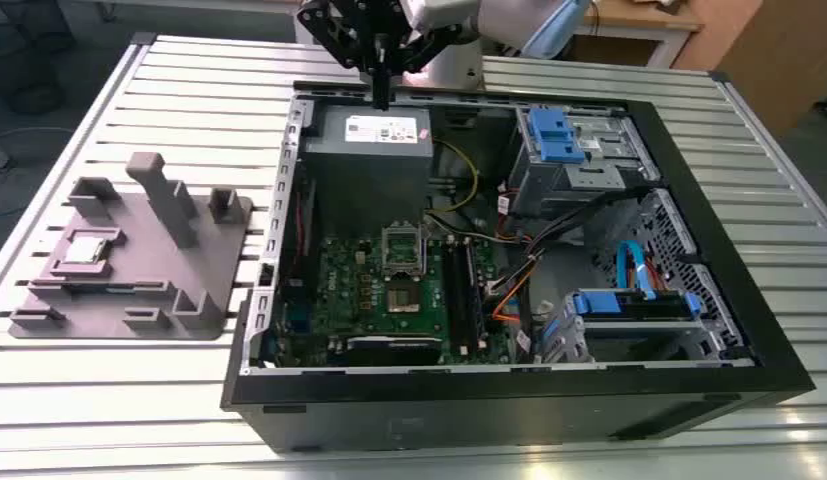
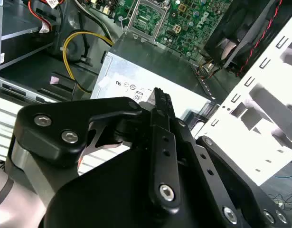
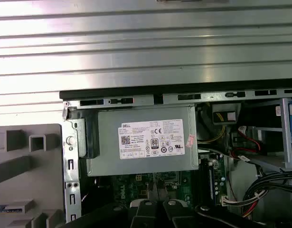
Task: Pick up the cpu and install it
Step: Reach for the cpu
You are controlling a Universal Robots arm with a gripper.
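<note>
Cpu is noted lying flat in a recess of the grey fixture. The fixture is set on the slatted bench, at the exterior view's left of the open computer case. Well apart from the cpu, the tool is held over the grey power supply box, at the case's far side. Its fingers are drawn together, with nothing gripped. The green motherboard is seen inside the case.

Arm high, gripper pointing straight down, fingers prob. closed together.
</note>
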